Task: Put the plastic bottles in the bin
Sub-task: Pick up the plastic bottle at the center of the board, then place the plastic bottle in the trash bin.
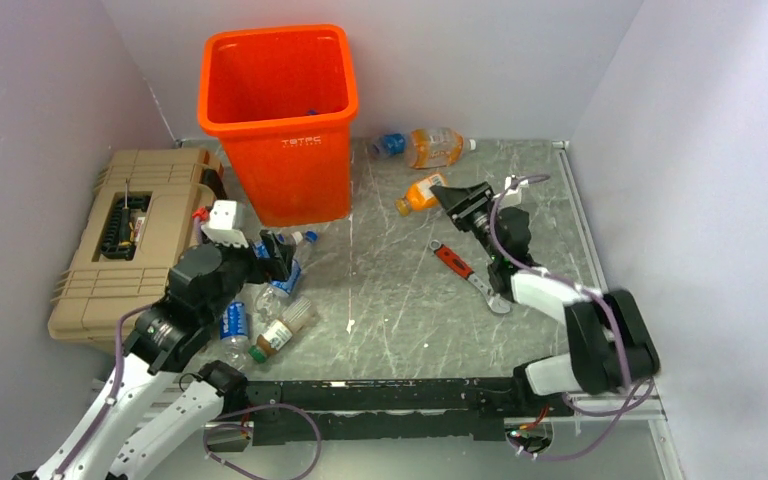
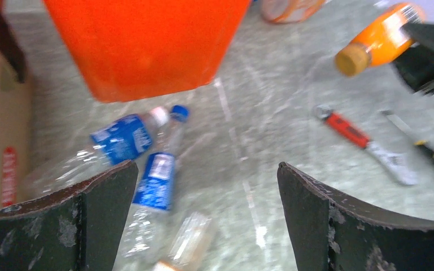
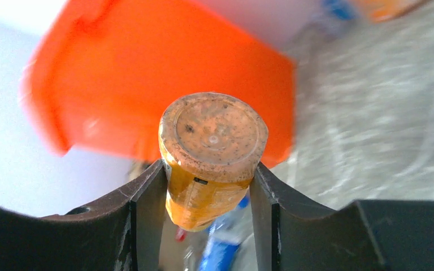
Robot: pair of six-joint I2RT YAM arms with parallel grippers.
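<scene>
The orange bin (image 1: 276, 122) stands at the back left, its wall showing at the top left of the left wrist view (image 2: 147, 45). My right gripper (image 1: 447, 195) is shut on an orange bottle (image 1: 418, 195) and holds it off the table, right of the bin. In the right wrist view the bottle (image 3: 212, 130) sits base-on between the fingers (image 3: 147, 197), with the bin (image 3: 147, 73) blurred behind. My left gripper (image 2: 206, 165) is open over a cluster of clear bottles with blue labels (image 2: 121, 138) (image 2: 155, 183). From above, the left gripper (image 1: 280, 258) hovers over them (image 1: 278, 292).
A tan toolbox (image 1: 130, 240) lies along the left wall. A red-handled wrench (image 1: 465, 270) rests mid-table. An orange-tinted bottle (image 1: 440, 147) and a blue-capped one (image 1: 390, 145) lie at the back wall. More bottles (image 1: 285, 325) lie by the left arm.
</scene>
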